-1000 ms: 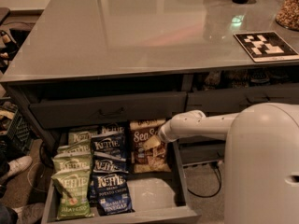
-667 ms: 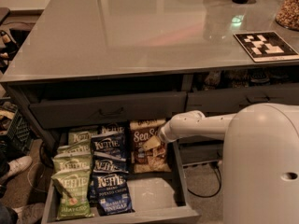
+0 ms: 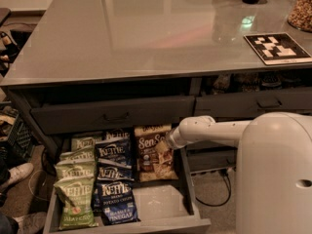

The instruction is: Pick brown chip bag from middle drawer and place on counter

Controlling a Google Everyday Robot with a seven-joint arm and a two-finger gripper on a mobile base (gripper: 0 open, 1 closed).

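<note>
The brown chip bag (image 3: 152,155), dark with white "Sea Salt" lettering and a tan top band, lies face-up at the back right of the pulled-out middle drawer (image 3: 158,204), on its paler grey floor. The gripper (image 3: 169,141) is at the bag's upper right edge. The glossy grey worktop (image 3: 146,38) spans above.

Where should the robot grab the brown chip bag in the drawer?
Probably its upper right edge, from above. The brown chip bag lies flat, face up, in the middle drawer, with blue Kettle bags tight against its left. The gripper sits at that right edge.
</note>
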